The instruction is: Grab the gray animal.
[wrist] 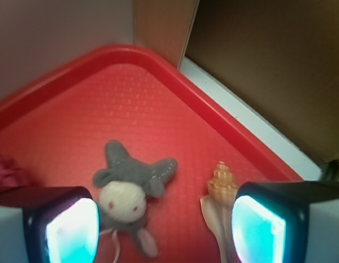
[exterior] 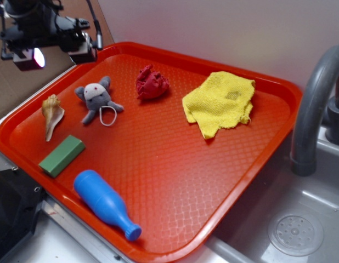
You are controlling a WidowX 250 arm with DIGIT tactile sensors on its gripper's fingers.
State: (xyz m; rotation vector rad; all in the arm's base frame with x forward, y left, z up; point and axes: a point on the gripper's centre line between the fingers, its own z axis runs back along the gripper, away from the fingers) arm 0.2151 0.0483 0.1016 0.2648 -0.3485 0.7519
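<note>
On the red tray (exterior: 158, 164), near its back left corner, lies the gray animal (exterior: 96, 98), a little soft mouse with round ears and a white face. A white loop cord (exterior: 108, 116) hangs from it. The gripper (wrist: 165, 230) is up high above that corner and is not touching anything. Its two fingers (wrist: 62, 224) stand wide apart, so it is open and holds nothing. From the wrist view, the mouse sits closer to one finger, not in the middle of the gap. The seashell (exterior: 50, 112) lies just beside the mouse, and it shows right next to the other finger. That is where trouble could start. If the gripper goes straight down from here, I think one finger may land on the shell or pinch it by mistake. It might also catch only a thin leg or the cord, and the mouse could slip out. The dark red cloth lump (exterior: 152, 83) is on the other side, but it looks far enough away, though the wrist view is blurry there.
</note>
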